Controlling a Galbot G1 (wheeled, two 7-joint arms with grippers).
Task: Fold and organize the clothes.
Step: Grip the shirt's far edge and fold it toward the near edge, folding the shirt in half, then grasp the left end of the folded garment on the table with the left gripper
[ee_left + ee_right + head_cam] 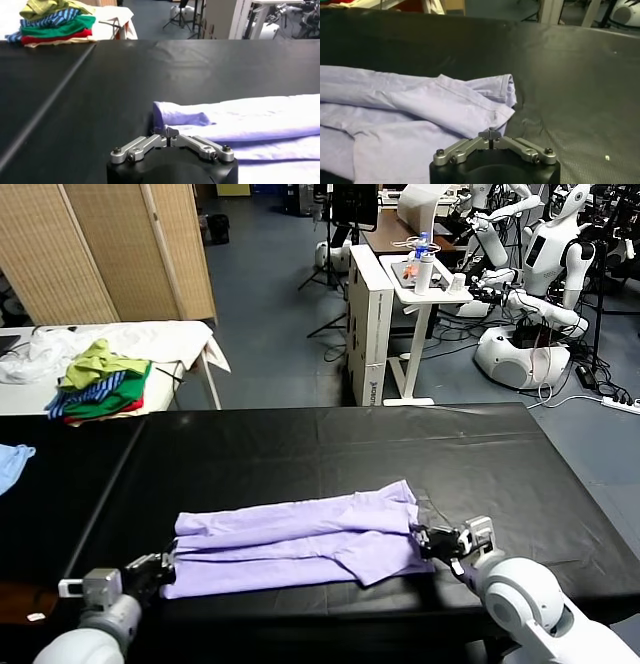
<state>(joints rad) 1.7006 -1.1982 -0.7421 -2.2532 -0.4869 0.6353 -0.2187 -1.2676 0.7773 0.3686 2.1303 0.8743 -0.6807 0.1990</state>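
Both tools, left (160,569) and right (438,541), are open at the long-folded lavender cotton T-shirt (300,542) near the black surface's (300,449) front edge; lift both ends evenly, keeping the fabric taut.

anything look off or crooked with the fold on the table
Slightly. The T-shirt lies in a long folded band, but its end near the right gripper is uneven, with a sleeve flap bunched over. Nothing spilled or damaged.

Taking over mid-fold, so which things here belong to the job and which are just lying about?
Job:
lavender T-shirt, partly folded lengthwise
left gripper, open at its left end
right gripper, open at its right end

Lying about:
green, striped and red clothes pile
light blue garment
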